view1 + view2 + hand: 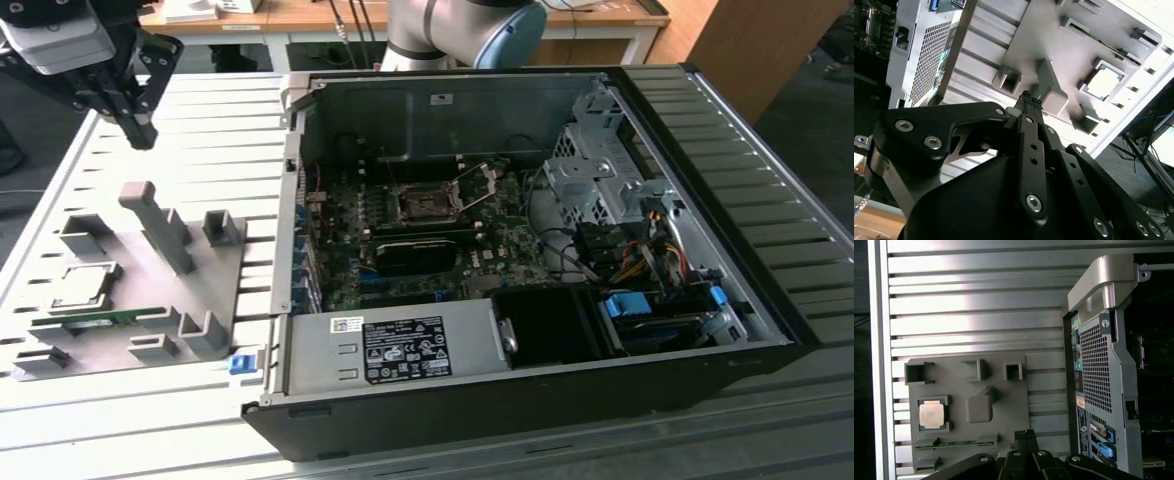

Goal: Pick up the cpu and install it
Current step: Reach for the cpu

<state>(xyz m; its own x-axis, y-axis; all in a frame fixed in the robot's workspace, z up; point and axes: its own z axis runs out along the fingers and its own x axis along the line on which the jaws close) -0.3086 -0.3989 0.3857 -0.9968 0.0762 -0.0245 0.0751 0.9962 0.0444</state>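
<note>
The cpu (83, 285) is a small silvery square chip lying flat in a holder on the grey fixture plate (134, 300), at the exterior view's left. It also appears in both wrist views (932, 414) (1102, 82). My gripper (135, 130) hangs high above the slatted table, over the fixture and apart from the chip. Its dark fingertips (1025, 434) are pressed together with nothing between them, as the second wrist view also shows for the gripper (1030, 100). Inside the open computer case (534, 400), the motherboard's socket (427, 205) stands uncovered.
A narrow green circuit strip (114, 320) lies on the fixture near the chip. Grey posts (160, 225) rise from the plate. The case's tall walls, drive cage (594, 170) and cables (641, 260) crowd the exterior view's right. The grey fixture plate lies under the gripper.
</note>
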